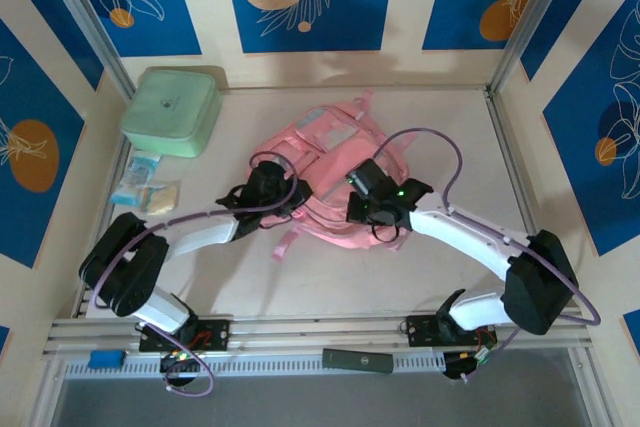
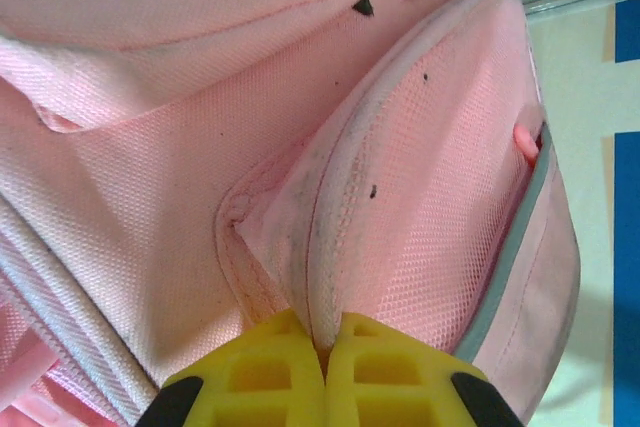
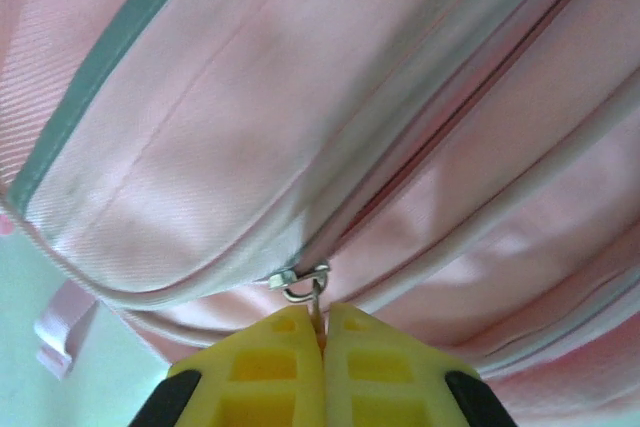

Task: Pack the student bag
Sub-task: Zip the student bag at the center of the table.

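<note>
The pink student bag (image 1: 325, 172) lies flat in the middle of the table, both arms reaching onto it. My left gripper (image 2: 326, 332) is shut on a fold of the bag's mesh side pocket edge (image 2: 330, 237), the fabric pinched between the yellow fingers (image 2: 270, 362). My right gripper (image 3: 322, 322) is shut on the metal zipper pull (image 3: 305, 285) of the bag's zip, whose tab runs down between the yellow fingers (image 3: 375, 357). In the top view the left gripper (image 1: 268, 187) sits at the bag's left side and the right gripper (image 1: 368, 185) over its middle.
A mint-green square box (image 1: 172, 110) stands at the back left. A small pale blue pouch with packets (image 1: 145, 185) lies left of the bag, by the left arm. Metal rails (image 1: 505, 162) border the table on both sides.
</note>
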Controlling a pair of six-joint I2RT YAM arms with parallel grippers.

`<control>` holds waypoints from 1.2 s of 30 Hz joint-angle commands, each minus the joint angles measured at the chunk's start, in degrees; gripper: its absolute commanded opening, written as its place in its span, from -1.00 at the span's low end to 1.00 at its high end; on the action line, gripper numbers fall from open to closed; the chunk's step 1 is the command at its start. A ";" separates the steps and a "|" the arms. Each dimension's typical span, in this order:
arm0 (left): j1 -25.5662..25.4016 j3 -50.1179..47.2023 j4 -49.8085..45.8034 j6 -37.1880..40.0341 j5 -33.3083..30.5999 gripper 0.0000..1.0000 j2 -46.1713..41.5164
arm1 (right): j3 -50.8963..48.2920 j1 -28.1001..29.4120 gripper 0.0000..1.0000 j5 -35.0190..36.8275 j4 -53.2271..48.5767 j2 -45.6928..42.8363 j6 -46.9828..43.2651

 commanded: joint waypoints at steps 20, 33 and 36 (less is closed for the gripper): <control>0.00 -11.54 -6.28 -9.34 -5.66 0.33 -21.12 | 6.50 8.04 -1.00 -7.19 2.46 8.48 -0.52; -11.97 -9.17 0.60 -28.19 -22.05 0.14 -12.40 | 5.04 7.84 -1.00 -7.69 6.47 7.10 -2.01; -13.58 -8.97 4.63 -30.38 -23.75 -0.02 -9.13 | 5.47 7.97 -1.00 -7.68 6.64 7.31 -2.24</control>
